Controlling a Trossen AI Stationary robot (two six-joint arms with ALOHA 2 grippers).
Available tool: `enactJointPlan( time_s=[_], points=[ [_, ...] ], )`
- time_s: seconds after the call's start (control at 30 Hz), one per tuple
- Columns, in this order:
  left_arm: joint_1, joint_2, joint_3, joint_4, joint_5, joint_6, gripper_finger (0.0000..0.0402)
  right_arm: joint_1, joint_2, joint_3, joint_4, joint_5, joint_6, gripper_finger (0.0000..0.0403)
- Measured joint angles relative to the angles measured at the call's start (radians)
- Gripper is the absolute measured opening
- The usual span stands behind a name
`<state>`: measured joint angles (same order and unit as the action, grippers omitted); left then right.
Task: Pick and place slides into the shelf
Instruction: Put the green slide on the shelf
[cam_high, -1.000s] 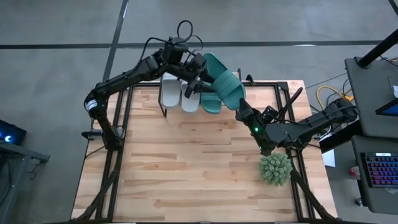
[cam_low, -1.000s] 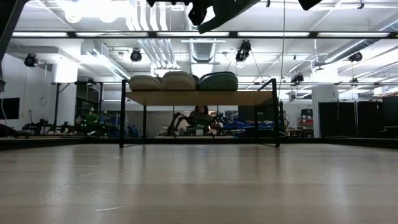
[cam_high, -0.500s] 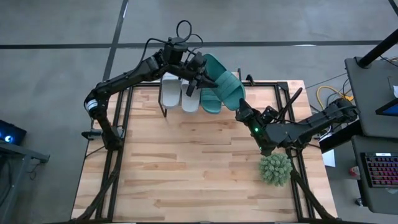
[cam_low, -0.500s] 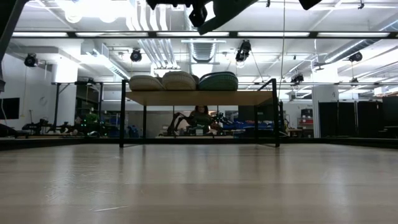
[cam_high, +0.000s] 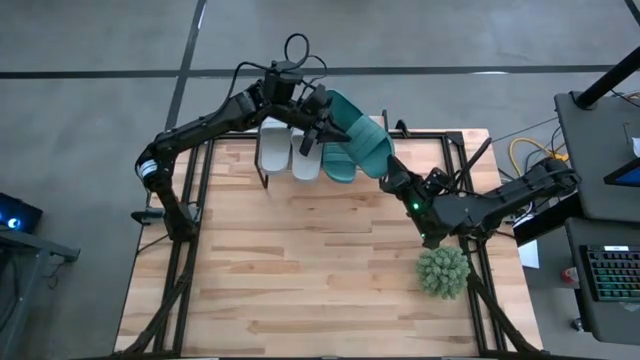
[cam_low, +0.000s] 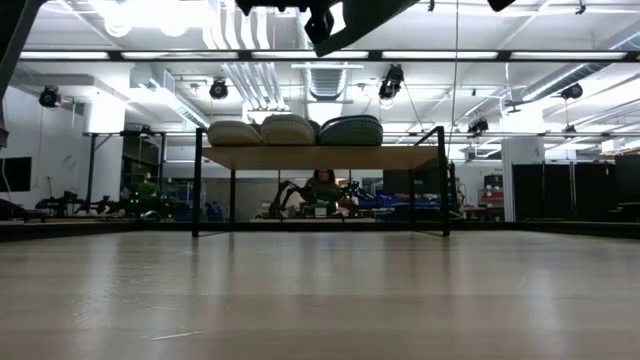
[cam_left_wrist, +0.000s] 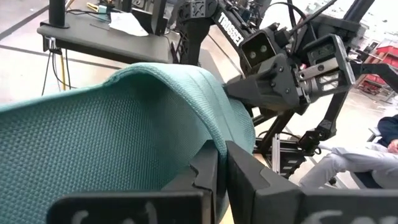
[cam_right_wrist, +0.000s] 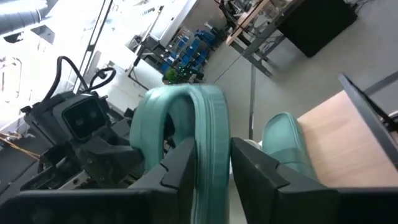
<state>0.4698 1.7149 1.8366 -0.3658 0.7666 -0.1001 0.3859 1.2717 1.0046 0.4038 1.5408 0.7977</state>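
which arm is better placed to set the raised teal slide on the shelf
Left, probably. The left gripper is shut on the teal slide directly above the shelf; the right gripper straddles its other end, reaching from farther off.

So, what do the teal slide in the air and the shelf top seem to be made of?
Teal slide: probably soft matte foam, with a fine dimpled texture and a thick rounded strap. The left hand is shut on it.
Shelf top: looks like light unvarnished wood, on thin black legs, likely metal.

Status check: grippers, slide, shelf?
Left gripper shut on teal slide, held above shelf. Right gripper straddles same slide, fingers loosening. Three slides on shelf. Nothing blocking.
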Motion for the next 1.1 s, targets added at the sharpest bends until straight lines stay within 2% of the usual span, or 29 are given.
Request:
enactJointPlan(
  time_s=[0.23,0.37,0.5,0.7,0.77,0.87,1.0,1.1],
  points=[
    [0.013,-0.003,0.000,-0.004,0.003,-0.002,0.0001,0.002,-0.048,0.000,-0.001,0.000,-0.111,0.0101],
    [0.031,-0.012,0.000,-0.003,0.003,-0.022,0.0001,0.024,-0.081,0.001,-0.002,-0.032,-0.266,0.0096],
    [0.055,-0.021,0.000,0.000,0.003,-0.025,0.0000,0.057,-0.130,0.012,-0.003,-0.218,-0.498,0.0092],
    [0.083,-0.029,0.000,0.032,-0.002,-0.056,0.0000,0.146,-0.213,0.084,-0.001,-0.647,-0.799,0.0086],
    [0.089,-0.029,0.000,0.046,-0.004,-0.067,0.0000,0.201,-0.222,0.123,-0.002,-0.705,-0.877,0.0084],
    [0.094,-0.029,0.000,0.061,-0.013,-0.071,0.0000,0.309,-0.199,0.197,-0.006,-0.641,-1.023,0.0081],
    [0.100,-0.029,0.000,0.076,-0.015,-0.077,0.0000,0.424,-0.117,0.324,-0.009,-0.427,-1.184,0.0083],
    [0.101,-0.029,0.000,0.076,-0.016,-0.077,0.0000,0.435,-0.075,0.391,-0.068,-0.431,-1.216,0.0086]
  ],
)
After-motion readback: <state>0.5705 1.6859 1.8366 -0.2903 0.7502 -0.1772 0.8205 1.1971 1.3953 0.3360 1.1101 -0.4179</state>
